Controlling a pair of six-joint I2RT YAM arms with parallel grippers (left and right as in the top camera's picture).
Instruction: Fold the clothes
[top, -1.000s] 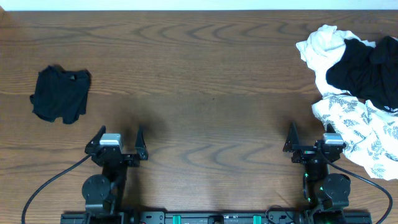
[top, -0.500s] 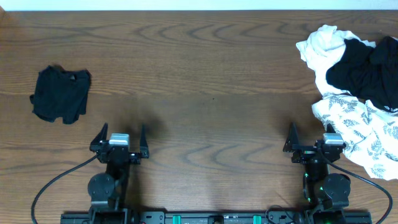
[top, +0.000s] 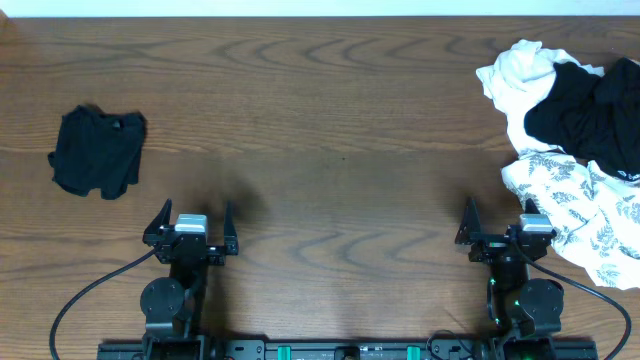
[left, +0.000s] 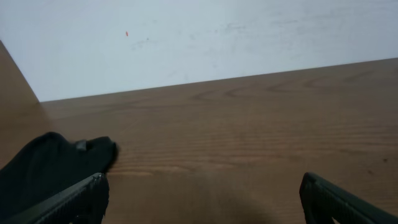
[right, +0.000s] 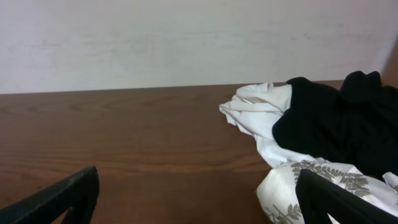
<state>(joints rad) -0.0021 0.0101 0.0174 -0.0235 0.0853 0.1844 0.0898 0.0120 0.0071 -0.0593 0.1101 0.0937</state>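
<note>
Four pieces of clothing lie on the dark brown wood-grain desk (top: 330, 120), none of them folded. Three are heaped together at about 3 o'clock. Nearest in that heap is a white fabric printed with grey leaves (top: 580, 200), spread loosely, its near edge just beside the right gripper (top: 497, 212). Beyond it, toward 2 o'clock, a plain black garment (top: 580, 110) lies bunched on top of the heap, and farthest out a plain white garment (top: 520, 68) is crumpled into soft ridges against the black one's 9 o'clock side. The right wrist view shows the same order: leaf print (right: 317, 186) lowest, black (right: 336, 124) above it, white (right: 255, 115) poking out to the left. The fourth piece, a small rumpled black garment (top: 98, 152), sits alone at 9 o'clock, well apart from the heap; in the left wrist view it appears as a dark matte mound (left: 50, 165) at 8 o'clock.

All the cloth looks soft and limp with irregular outlines, while the desk is smooth, with long curved grain.

At 7 o'clock the left gripper (top: 195, 212) has its black fingers spread wide, holding and touching nothing (left: 202, 180). At 5 o'clock the right gripper is spread just as wide and also holds nothing (right: 197, 177).
</note>
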